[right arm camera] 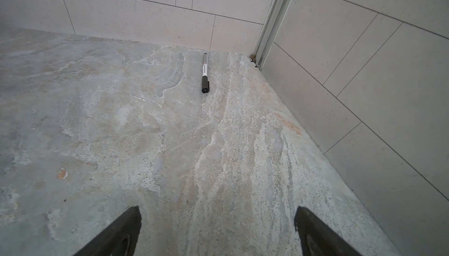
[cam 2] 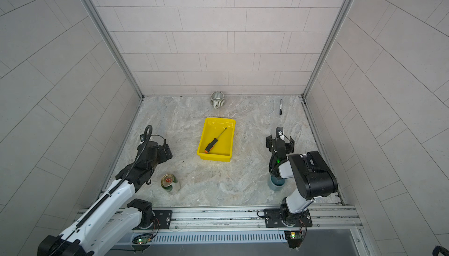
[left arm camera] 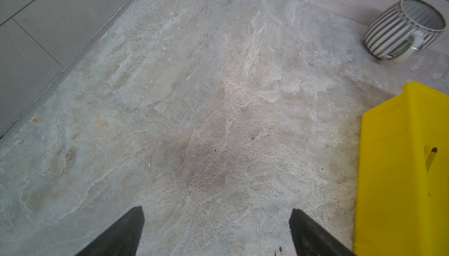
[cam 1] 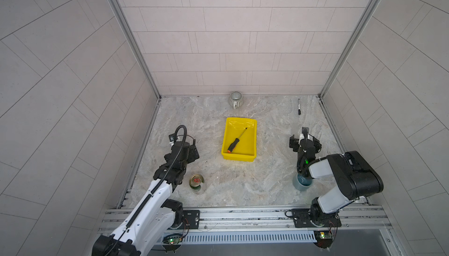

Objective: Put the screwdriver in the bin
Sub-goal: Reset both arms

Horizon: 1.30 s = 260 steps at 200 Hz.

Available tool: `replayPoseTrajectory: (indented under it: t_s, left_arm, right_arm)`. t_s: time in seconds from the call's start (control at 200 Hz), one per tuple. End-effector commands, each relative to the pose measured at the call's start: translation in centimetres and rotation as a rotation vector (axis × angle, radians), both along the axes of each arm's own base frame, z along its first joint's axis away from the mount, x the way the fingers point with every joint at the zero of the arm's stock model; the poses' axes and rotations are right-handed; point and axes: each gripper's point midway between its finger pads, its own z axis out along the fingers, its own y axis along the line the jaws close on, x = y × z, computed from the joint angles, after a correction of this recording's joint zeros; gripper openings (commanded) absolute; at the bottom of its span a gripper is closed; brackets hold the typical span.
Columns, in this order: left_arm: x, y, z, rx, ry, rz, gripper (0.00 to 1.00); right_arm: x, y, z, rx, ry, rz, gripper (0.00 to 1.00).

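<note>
My slim screwdriver with a black-and-orange handle and thin metal shaft (cam 1: pixel 237 140) is lying diagonally inside the shallow bright yellow plastic bin (cam 1: pixel 238 157), at the centre of a top view. My left gripper (left arm camera: pixel 216 212) and right gripper (right arm camera: pixel 217 211) are hovering left and right of the bin, jaws spread wide, gripping nothing.

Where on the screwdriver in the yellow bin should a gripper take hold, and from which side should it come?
Grip the thick handle of the screwdriver, jaws set across it, coming straight down from above. It lies flat and diagonal in the bin, whose walls likely block a sideways approach; the shaft looks too thin for a sure hold.
</note>
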Motion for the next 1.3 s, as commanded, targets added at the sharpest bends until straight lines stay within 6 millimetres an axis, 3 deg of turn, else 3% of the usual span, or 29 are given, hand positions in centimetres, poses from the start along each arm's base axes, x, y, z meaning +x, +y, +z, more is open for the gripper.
replayPoseTrajectory:
  t_s: [0.0,0.45,0.716,0.866,1.066,1.186,1.296]
  left_arm:
    - [-0.2,0.2,-0.2,0.009,0.010,0.013,1.00]
    - [-0.4,0.4,-1.2,-0.015,0.023,0.045,1.00]
    - [0.0,2.6,1.2,0.034,-0.047,0.176,1.00]
    - [1.6,3.1,4.1,0.064,-0.121,0.214,1.00]
    - [4.7,3.5,7.7,0.269,-0.186,0.142,1.00]
    - [6.7,3.3,8.1,0.392,-0.207,0.073,1.00]
    - [8.2,3.3,7.0,0.430,-0.240,0.032,1.00]
  right_arm:
    - [0.8,-0.4,1.4,0.009,-0.046,-0.032,1.00]
    - [1.0,-0.4,1.3,-0.006,-0.036,-0.044,0.99]
    - [1.0,-0.4,1.3,-0.007,-0.034,-0.043,0.99]
    - [1.0,-0.4,1.3,-0.006,-0.035,-0.043,0.99]
    - [1.0,-0.4,1.3,-0.007,-0.034,-0.043,0.99]
    - [1.0,-0.4,1.3,-0.007,-0.035,-0.043,0.99]
    - [1.0,-0.4,1.3,-0.006,-0.035,-0.043,0.99]
